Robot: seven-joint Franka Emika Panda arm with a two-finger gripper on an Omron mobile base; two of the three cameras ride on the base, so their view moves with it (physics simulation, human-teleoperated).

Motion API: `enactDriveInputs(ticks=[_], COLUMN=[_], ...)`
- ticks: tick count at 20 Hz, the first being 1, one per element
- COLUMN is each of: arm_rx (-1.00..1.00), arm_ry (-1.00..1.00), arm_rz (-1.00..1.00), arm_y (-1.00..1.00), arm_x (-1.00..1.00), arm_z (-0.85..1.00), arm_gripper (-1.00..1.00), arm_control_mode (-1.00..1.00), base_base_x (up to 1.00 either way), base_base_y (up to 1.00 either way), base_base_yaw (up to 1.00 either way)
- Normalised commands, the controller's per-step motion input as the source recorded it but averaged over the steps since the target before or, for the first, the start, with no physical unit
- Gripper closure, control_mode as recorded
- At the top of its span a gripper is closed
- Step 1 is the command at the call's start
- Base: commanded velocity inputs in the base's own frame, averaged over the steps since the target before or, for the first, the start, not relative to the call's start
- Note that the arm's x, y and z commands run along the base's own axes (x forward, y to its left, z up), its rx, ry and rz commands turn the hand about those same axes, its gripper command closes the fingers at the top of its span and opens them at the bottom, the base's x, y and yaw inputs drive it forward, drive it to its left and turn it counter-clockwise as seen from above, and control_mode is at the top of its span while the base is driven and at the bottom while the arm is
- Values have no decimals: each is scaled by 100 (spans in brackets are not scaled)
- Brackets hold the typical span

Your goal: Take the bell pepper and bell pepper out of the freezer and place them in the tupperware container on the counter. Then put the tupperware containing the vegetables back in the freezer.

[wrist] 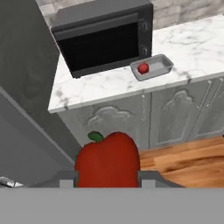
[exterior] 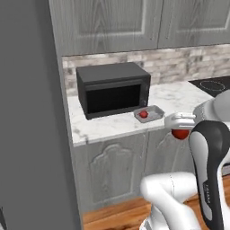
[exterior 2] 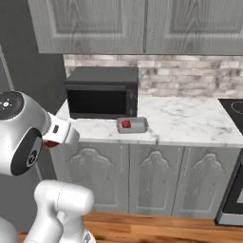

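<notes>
Hand view, nearest item: held bell pepper (wrist: 108,160), glossy red with a green stem, gripped between the gripper (wrist: 108,179) tips, the jaws closed partway on its flanks. In the left base view the same pepper (exterior: 180,133) is seen hanging under the gripper (exterior: 179,122), in the air in front of the cabinet doors and below the bench edge.

Handling, as judged: light, firm-skinned, smooth and likely slippery; best taken across its widest part, as it is now, with moderate pressure so the hollow body is not crushed.

Next: bench (exterior: 112,123), white marble-look slab over grey panelled doors.

On it, near the front edge: tupperware container (wrist: 152,68), shallow grey tray, lidless, with the second bell pepper (wrist: 143,68) already lying inside it. Room for another beside it is judged to remain.

Just behind the container: black microwave (exterior: 113,89), door shut.

To the left: dark grey freezer (exterior: 27,112) side.

Farthest: stone-tile backsplash (exterior 2: 190,76).
</notes>
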Motion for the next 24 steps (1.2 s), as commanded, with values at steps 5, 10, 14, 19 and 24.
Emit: enactDriveInputs(ticks=[5,10,14,19,24], arm_rx=[0,0,0,0,0], arm_ry=[0,0,3,9,5], arm_rz=[0,0,10,18,13], arm_y=[0,0,-9,-13,-3], arm_x=[0,0,21,54,62], arm_z=[0,0,-21,-72,-70], arm_gripper=[100,100,100,100,100], arm_control_mode=[100,100,-100,-100,-100], base_base_x=[91,84,28,0,0], base_base_y=[-79,-47,-13,0,0], base_base_yaw=[16,19,10,0,0])
